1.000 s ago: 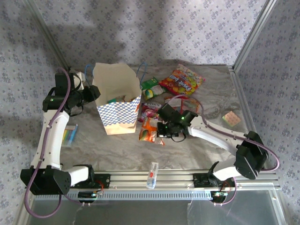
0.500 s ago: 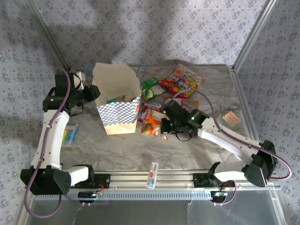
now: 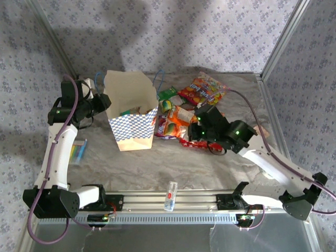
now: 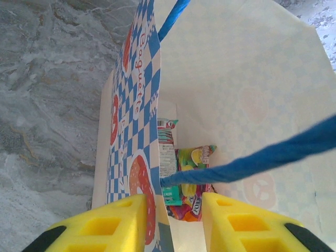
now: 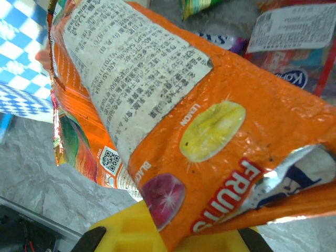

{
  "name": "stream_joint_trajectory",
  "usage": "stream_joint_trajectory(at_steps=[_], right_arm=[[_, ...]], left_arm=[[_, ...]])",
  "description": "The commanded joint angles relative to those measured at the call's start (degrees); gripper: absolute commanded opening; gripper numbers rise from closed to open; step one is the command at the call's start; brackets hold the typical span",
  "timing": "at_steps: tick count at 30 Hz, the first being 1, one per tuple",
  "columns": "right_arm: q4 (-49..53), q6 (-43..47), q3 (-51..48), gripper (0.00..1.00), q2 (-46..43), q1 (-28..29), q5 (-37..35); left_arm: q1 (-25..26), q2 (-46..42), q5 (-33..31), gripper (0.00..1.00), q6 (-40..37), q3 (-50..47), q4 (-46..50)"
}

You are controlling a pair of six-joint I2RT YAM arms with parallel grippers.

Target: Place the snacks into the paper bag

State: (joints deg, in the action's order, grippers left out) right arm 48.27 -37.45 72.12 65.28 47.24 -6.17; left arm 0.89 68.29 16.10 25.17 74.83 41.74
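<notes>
Crinkled grey bench point(image 3: 157, 165), flowered walls point(image 3: 184, 31) all round.
The paper bag point(image 3: 134, 126) stands left; left tool point(image 4: 174, 205) sits narrowly parted astride its wall, right tool point(image 3: 190, 124) clamps an orange snack packet point(image 5: 173, 105) beside it.

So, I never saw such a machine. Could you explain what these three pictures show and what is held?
These are two robot arms bolted at a table's near edge. One picture looks down from above; the other two come from cameras on the wrists. The left gripper has its yellow fingers on either side of one wall of the paper bag, with a gap; some packets lie inside. The right gripper is shut on an orange packet, held near the bag. A red packet and others lie on the table, and a clear tube near the front rail.
</notes>
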Motion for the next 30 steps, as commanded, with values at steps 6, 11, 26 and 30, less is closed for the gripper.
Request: stream_joint_trajectory(at_steps=[6,11,26,30], right_arm=[[2.01,5.95,6.81,0.0,-3.48,-0.65,-5.48],[2.45,8.96,11.27,0.0,-2.89,-0.73,-6.65],[-3.41,17.96,22.0,0.0,2.94,0.56,-2.85],[-5.22,20.59,25.98,0.0,6.48,1.09,-1.38]], left_arm=[[0.29,1.04,0.95,0.23,1.53,0.25,-2.36],[0.3,1.01,0.53,0.19,1.84,-0.21,-2.58],[-0.31,0.54,0.1,0.14,2.08,-0.95,-2.51],[-0.7,0.26,0.17,0.13,2.27,-1.43,-2.49]])
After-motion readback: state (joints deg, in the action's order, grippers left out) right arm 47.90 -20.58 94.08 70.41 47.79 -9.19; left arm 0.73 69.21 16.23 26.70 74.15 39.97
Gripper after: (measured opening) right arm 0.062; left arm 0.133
